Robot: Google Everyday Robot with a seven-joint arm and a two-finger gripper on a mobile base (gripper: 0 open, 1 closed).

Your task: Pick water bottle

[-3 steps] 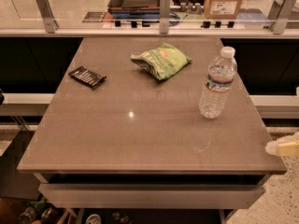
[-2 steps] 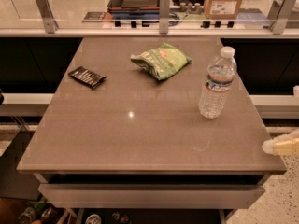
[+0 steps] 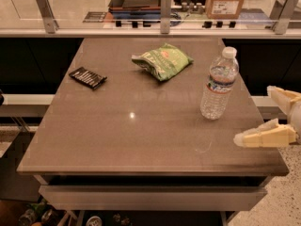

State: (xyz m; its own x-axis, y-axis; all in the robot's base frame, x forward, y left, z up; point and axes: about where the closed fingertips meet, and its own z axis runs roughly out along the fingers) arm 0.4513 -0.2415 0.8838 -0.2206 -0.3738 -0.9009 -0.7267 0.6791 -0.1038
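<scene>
I see the gripper (image 3: 254, 116) off the bench's (image 3: 141, 140) right edge, close to the front right corner. Its 2 pale fingers (image 3: 263, 136) are spread apart and grasp nothing. The water bottle (image 3: 219, 84) stands upright near the right edge, just beyond the lower fingertip and not touching it. A green snack bag (image 3: 162, 60) lies toward the back edge, and a dark packet (image 3: 88, 77) lies near the left edge.
</scene>
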